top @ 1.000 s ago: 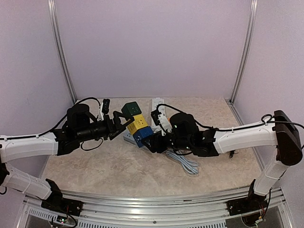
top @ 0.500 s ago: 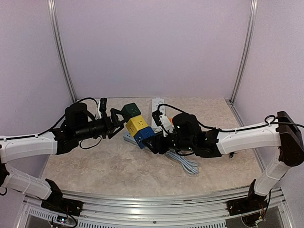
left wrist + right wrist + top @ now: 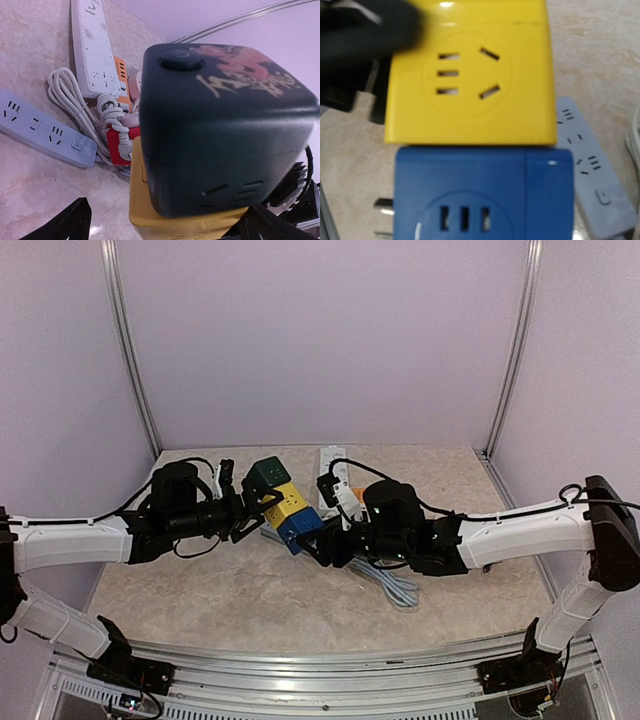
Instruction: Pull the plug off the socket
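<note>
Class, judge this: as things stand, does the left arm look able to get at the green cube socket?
Probably yes: the left pincer is open and close beside the green cube socket, with nothing blocking the way.

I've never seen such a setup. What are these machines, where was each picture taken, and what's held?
Two white robot arms are bolted to a marble-patterned table. The wide picture comes from a fixed camera above; the close-ups come from a camera on each wrist. Between them are three plastic socket cubes plugged together: dark green cube, yellow cube, blue cube. The right arm seems to grip the blue cube; the left arm has open jaws straddling the yellow cube. Below lie a white power strip, a grey power strip and a coiled white cable.
</note>
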You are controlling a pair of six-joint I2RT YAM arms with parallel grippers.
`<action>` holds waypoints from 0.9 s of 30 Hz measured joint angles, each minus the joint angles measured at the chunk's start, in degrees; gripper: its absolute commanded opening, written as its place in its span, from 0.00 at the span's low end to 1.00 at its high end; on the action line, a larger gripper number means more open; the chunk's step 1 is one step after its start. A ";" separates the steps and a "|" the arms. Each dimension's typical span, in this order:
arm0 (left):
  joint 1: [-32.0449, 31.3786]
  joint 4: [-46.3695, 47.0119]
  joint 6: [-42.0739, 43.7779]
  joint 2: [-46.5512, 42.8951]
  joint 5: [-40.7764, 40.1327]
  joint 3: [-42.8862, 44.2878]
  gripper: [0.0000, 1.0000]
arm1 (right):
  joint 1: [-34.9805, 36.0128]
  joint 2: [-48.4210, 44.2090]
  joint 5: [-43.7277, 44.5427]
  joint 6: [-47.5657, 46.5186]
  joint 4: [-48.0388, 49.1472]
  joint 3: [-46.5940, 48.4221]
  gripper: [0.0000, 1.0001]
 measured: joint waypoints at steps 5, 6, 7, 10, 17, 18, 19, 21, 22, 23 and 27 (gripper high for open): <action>-0.02 0.11 -0.28 1.55 1.01 0.55 0.99 | 0.66 -0.07 -0.11 -0.72 0.13 0.00 0.00; -0.04 0.15 -0.31 1.62 1.07 0.68 0.99 | 0.66 -0.07 -0.11 -0.81 0.20 0.00 0.00; -0.04 0.24 -0.31 1.64 1.07 0.74 0.97 | 0.66 -0.07 -0.11 -0.85 0.24 0.00 0.00; -0.13 0.55 -0.42 1.64 1.11 0.76 0.88 | 0.66 -0.07 -0.11 -0.81 0.37 0.00 0.00; -0.72 1.38 -0.50 1.64 0.74 0.92 0.69 | 0.74 -0.07 0.11 -0.33 0.33 0.02 0.00; -0.74 1.44 -0.61 1.64 0.70 0.94 0.66 | 0.79 -0.07 0.15 -0.17 0.31 0.02 0.00; -0.76 1.57 -0.59 1.64 0.72 0.94 0.64 | 0.79 -0.07 0.20 0.00 0.26 0.02 0.00; -0.83 1.70 -0.79 1.64 0.63 0.96 0.59 | 0.83 -0.02 0.42 0.22 0.17 0.04 0.00; -0.85 1.79 -1.01 1.64 0.55 0.98 0.56 | 0.87 0.04 0.52 0.31 0.15 0.13 0.00; -0.87 1.86 -1.20 1.64 0.42 0.98 0.54 | 0.94 0.17 0.72 0.39 0.13 0.26 0.00; -0.92 2.16 -1.46 1.64 -0.22 0.98 0.47 | 0.98 0.87 0.98 0.74 -0.13 1.16 0.00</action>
